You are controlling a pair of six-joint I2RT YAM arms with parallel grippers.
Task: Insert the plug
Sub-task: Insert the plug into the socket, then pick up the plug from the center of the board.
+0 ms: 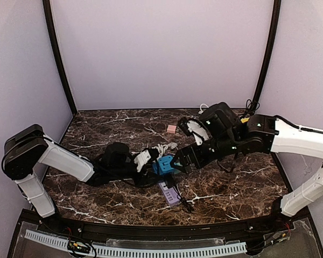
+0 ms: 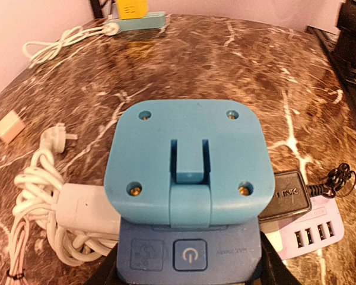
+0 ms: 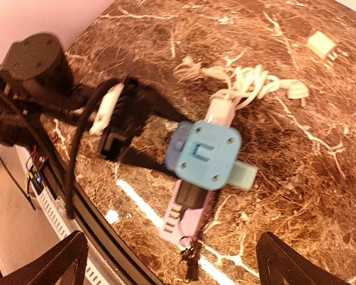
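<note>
A light-blue square plug (image 2: 187,157) sits pressed against the dark blue socket block (image 2: 190,255), which carries a power button. My left gripper (image 2: 190,274) is shut on that block, with a black finger at each lower side. From above, the plug (image 1: 162,164) lies mid-table between both arms. In the right wrist view the plug (image 3: 207,155) is below and clear of my right gripper (image 3: 175,261). That gripper is open, its fingertips (image 3: 59,261) spread wide with nothing between them. My right gripper (image 1: 178,160) hovers just right of the plug.
A pink USB hub (image 1: 169,193) with a black adapter (image 2: 288,196) lies just in front of the plug. A coiled white cable (image 2: 41,196) lies just behind it. A small pink cube (image 1: 171,129) sits farther back, and a yellow plug (image 2: 133,9) on a teal strip at the far edge.
</note>
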